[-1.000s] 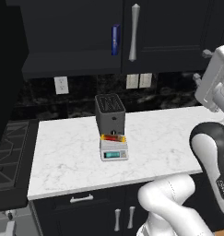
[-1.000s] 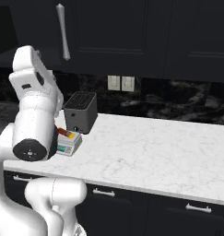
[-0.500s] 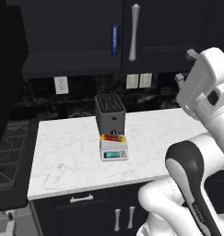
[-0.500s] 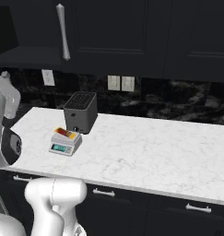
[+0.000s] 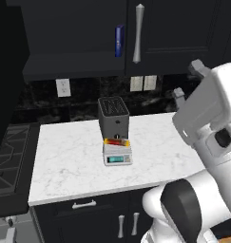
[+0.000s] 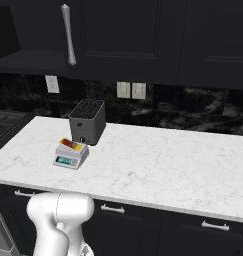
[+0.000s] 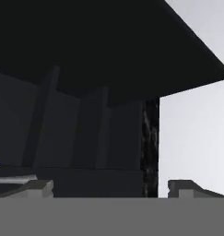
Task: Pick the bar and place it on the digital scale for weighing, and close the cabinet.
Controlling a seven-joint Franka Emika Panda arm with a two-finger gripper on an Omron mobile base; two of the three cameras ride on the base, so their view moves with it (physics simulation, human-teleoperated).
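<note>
The red, orange and yellow bar (image 5: 115, 141) (image 6: 72, 145) lies flat on the top plate of the white-grey digital scale (image 5: 118, 155) (image 6: 69, 155), in front of the toaster. The black wall cabinet (image 5: 183, 28) (image 6: 128, 30) hangs above. Its right door with the silver handle (image 5: 138, 33) (image 6: 68, 34) is shut. Its left door (image 5: 7, 71) stands swung out, baring the shelf. My gripper (image 5: 187, 79) (image 7: 111, 189) is raised at the right of the counter, far from the scale. It is open and empty, with its fingertips (image 7: 37, 186) wide apart, and it faces dark cabinet fronts.
A dark grey slotted toaster (image 5: 113, 115) (image 6: 87, 120) stands right behind the scale. A tall blue box (image 5: 119, 41) sits on the bared cabinet shelf. A stove (image 5: 10, 152) adjoins the counter's left end. White marble counter (image 6: 168, 165) stretches to the right of the scale.
The arm has swung away from the scale, out of the right base view, and down to the left in the left base view. The bar stays on the scale.
</note>
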